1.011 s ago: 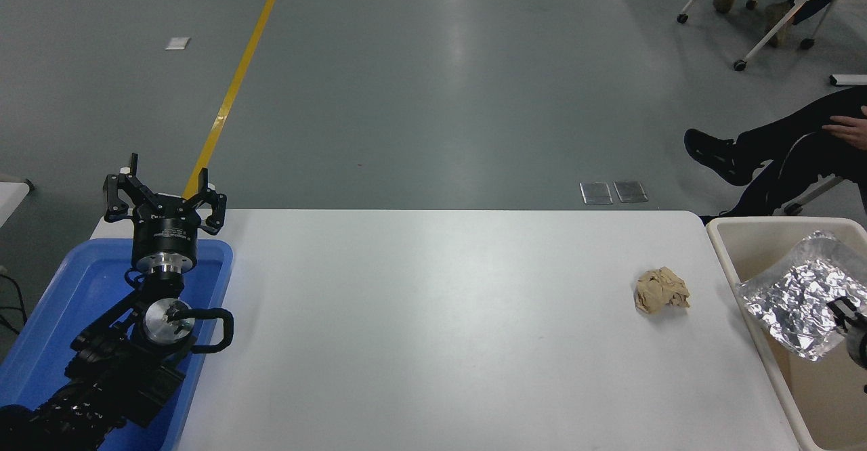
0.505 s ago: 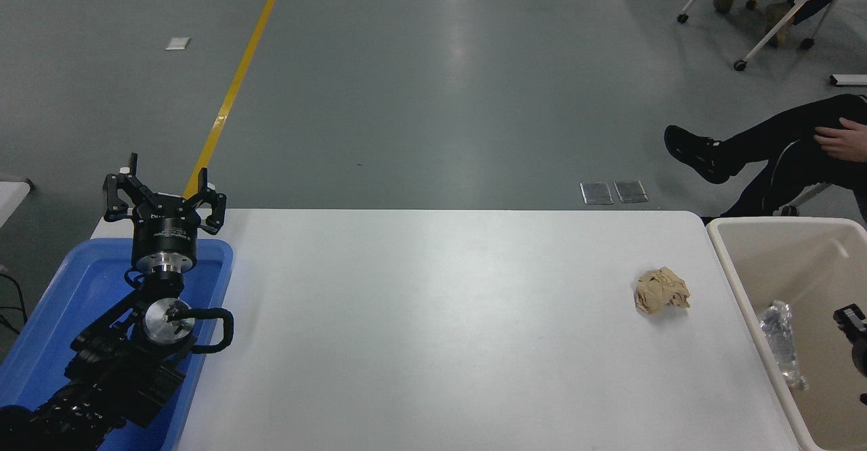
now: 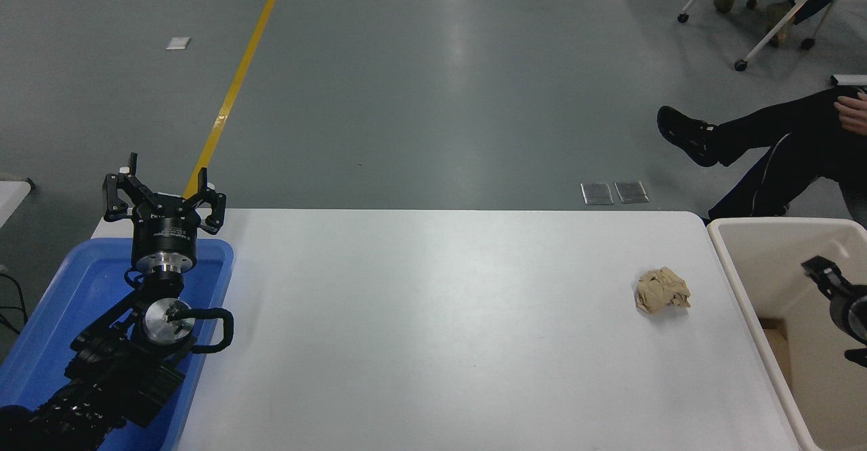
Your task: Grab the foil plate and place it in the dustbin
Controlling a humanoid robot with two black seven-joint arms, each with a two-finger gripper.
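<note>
The foil plate does not show anywhere in the head view, so you cannot tell where it lies. At the right edge you see the dustbin (image 3: pixel 748 244), and the right gripper (image 3: pixel 830 282) hangs above its inside; only one part of it shows, so you cannot tell its state. A paper ball (image 3: pixel 662 290) rests on the table (image 3: pixel 433 329) beside the bin. At lower left, the left gripper (image 3: pixel 164 194) stands wide above the blue tray (image 3: pixel 40 349).

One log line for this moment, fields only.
right gripper: above cream plastic dustbin, nothing seen held | shiny foil plate: not visible | left gripper: open, over blue plastic tray | tan crumpled paper ball: on table
</note>
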